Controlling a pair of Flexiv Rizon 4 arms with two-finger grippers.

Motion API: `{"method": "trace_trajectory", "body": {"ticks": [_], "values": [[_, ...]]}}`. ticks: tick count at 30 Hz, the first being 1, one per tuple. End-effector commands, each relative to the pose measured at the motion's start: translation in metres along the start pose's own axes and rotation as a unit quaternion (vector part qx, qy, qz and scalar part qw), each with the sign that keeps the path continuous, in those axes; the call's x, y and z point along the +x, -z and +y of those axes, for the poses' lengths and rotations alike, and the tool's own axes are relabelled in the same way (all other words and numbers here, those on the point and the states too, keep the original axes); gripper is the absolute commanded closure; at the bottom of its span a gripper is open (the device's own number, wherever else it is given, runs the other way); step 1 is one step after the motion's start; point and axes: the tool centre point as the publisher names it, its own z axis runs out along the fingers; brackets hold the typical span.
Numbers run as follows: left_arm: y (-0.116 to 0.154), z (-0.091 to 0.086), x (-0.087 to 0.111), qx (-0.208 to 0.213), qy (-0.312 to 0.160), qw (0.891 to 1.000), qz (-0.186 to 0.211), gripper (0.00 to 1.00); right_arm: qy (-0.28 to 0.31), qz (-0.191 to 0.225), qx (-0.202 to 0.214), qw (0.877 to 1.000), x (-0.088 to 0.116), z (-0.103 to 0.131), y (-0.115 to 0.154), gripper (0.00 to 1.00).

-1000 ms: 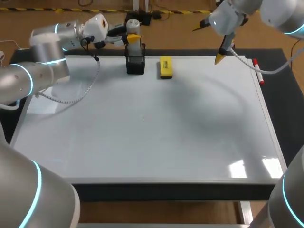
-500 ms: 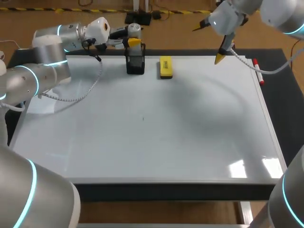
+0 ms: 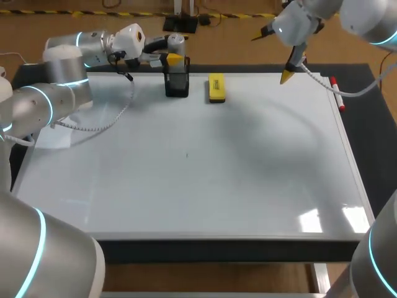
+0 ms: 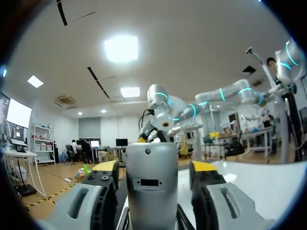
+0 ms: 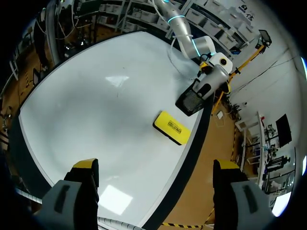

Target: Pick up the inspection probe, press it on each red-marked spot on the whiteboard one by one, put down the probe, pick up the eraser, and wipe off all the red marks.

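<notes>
The left gripper (image 4: 153, 168) is opening around the inspection probe (image 4: 151, 191), which stands in the black holder (image 3: 177, 84) at the far edge of the whiteboard (image 3: 186, 192). So the put-down looks nearly done. I can make out no red marks, only a faint speck mid-board. The eraser (image 3: 216, 87) lies beside the holder. The right gripper (image 5: 156, 170) hangs spread and empty.

A black mesh holder (image 3: 177, 84) stands upright near the far edge of the dark worktop (image 3: 369, 118), and a red-capped marker (image 3: 337, 93) lies well to the holder's right.
</notes>
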Motion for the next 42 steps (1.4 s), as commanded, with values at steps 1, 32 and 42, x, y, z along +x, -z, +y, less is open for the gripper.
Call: {"method": "trace_trajectory", "body": {"ticks": [1,32,42], "values": [[0.001,-0.002,0.002,-0.003,-0.002,1.0,-0.008,0.17,0.001,0.002,0.001,1.0,0.0,0.0,0.001,0.0],[0.039,-0.05,0.053,-0.234,-0.079,0.942,-0.229,0.0,0.001,0.002,0.001,1.0,0.0,0.0,0.001,0.0],[0.046,-0.07,0.075,-0.279,-0.107,0.914,-0.274,0.0,0.001,0.002,0.001,1.0,0.0,0.0,0.001,0.0]]}}
